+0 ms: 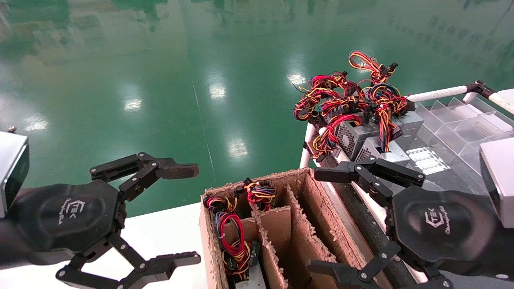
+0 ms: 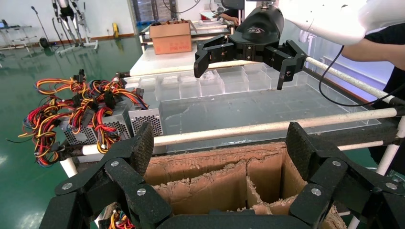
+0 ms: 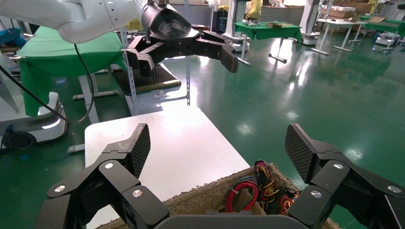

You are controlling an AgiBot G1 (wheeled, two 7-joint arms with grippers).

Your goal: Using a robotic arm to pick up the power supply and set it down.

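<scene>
The left tool hangs wide open and empty over the white table, beside the divided cardboard box. The right tool is also spread wide and empty, above the box's right side. The power supply lies just beyond the right tool, untouched, among tangled wires.

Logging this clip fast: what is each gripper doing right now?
Left gripper: open, empty, above the white table beside the cardboard box.
Right gripper: open, empty, over the box's edge, short of the power supplies.
</scene>
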